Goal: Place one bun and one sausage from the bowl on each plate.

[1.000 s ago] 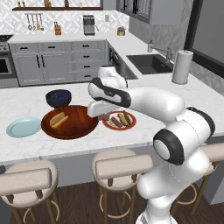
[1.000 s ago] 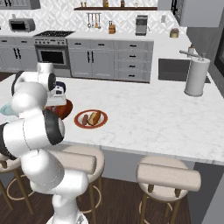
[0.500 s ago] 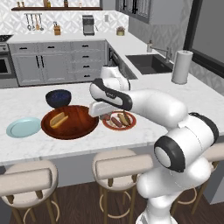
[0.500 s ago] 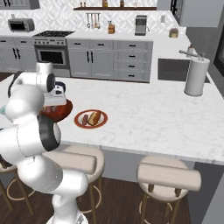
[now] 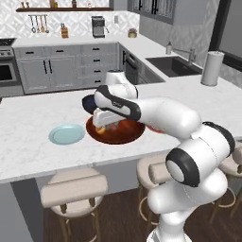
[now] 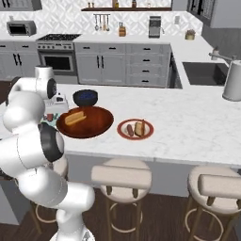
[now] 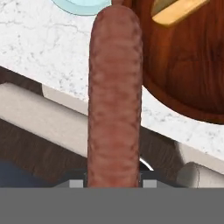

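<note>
We see the tool (image 5: 103, 124) clenched on a long reddish-brown sausage (image 7: 114, 96), held above the near edge of the white marble bench (image 6: 197, 127). Beside it sits the wide reddish-brown wooden bowl (image 6: 96, 123) with a yellow bun (image 6: 75, 116) inside. The plain pale blue plate (image 5: 67, 134) lies bare just left of the bowl. The white red-rimmed plate (image 6: 135, 129) carries a sausage and a bun.

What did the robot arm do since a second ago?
The whole robot moved left, from near the red-rimmed plate across the wooden bowl toward the blue plate, its gripper holding a sausage. Plates, bowl and bun stayed put.
</note>
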